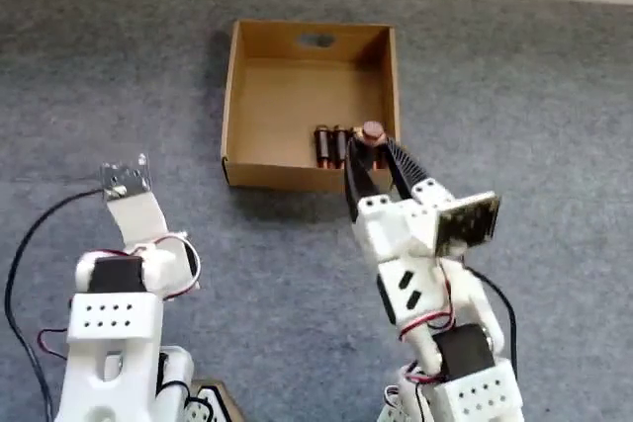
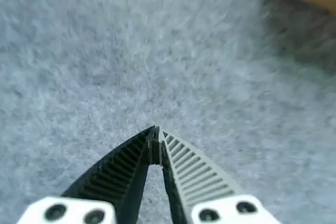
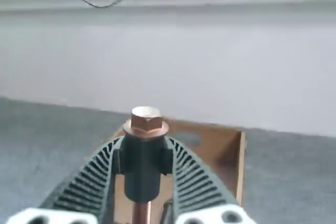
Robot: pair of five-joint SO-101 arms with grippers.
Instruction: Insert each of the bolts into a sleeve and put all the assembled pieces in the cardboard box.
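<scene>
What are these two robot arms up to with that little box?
The right gripper is clamped on a dark sleeve with a bolt through it, head up, over the near edge of the cardboard box. At least two finished pieces already lie inside. The left gripper is shut and empty above the grey carpet beside the box.

The bench (image 1: 534,86) wears a grey, carpet-like cover; beyond the bench's far edge rises a pale wall (image 3: 210,61).
</scene>
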